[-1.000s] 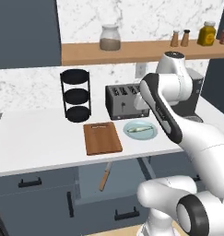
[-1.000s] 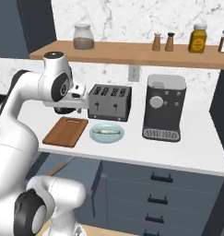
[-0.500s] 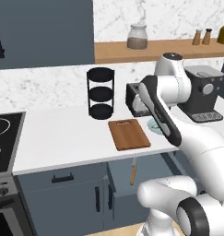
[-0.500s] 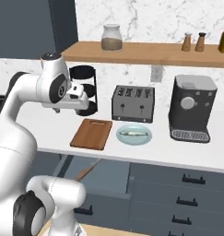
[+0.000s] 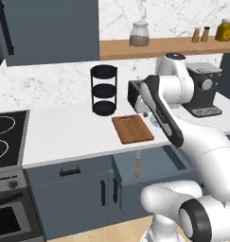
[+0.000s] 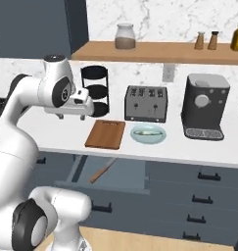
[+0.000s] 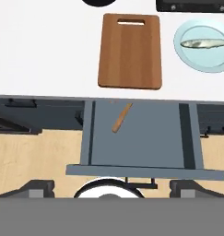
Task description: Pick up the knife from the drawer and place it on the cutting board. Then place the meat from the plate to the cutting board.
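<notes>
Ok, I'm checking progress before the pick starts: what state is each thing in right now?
drawer: pulled open, knife inside.
knife: lying in the drawer, not gripped.
cutting board: flat on the counter, bare.
meat: lying on the plate.
plate: on the counter right of the board, holding the meat.
claw: open, holding nothing, above the open drawer.

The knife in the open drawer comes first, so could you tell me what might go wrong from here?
The knife lies aslant near the back of the drawer, partly under the counter edge, so reaching down could graze that edge. The open gripper hangs high above, so its long descent may land off the slim handle.
</notes>
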Robot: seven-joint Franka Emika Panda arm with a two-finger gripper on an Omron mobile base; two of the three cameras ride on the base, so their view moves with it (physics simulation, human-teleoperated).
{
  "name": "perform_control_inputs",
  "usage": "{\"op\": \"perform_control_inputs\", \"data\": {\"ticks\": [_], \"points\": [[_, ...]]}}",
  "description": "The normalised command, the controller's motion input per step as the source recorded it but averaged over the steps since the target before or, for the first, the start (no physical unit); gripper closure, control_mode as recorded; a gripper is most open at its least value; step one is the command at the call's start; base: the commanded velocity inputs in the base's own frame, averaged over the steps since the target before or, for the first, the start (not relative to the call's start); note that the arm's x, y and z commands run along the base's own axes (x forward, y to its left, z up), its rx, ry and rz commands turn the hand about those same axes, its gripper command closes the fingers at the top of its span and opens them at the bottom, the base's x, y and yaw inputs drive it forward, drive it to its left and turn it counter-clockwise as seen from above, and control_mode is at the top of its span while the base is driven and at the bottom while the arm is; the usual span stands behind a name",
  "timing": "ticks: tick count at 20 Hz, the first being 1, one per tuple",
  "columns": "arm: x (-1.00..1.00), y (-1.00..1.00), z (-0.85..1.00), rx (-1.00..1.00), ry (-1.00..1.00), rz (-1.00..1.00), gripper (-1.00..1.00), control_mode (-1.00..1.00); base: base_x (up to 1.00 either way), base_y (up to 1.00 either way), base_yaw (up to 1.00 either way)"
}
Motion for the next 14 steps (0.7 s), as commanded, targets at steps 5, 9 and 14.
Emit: {"op": "perform_control_inputs", "data": {"ticks": [5,9,14], "points": [[0.00,0.00,0.00,0.00,0.00,0.00,-1.00,1.00,-0.95,-0.56,0.22],[0.00,0.00,0.00,0.00,0.00,0.00,-1.00,1.00,-0.32,-0.67,0.44],[0.00,0.00,0.00,0.00,0.00,0.00,-1.00,1.00,-0.01,-0.88,0.45]]}}
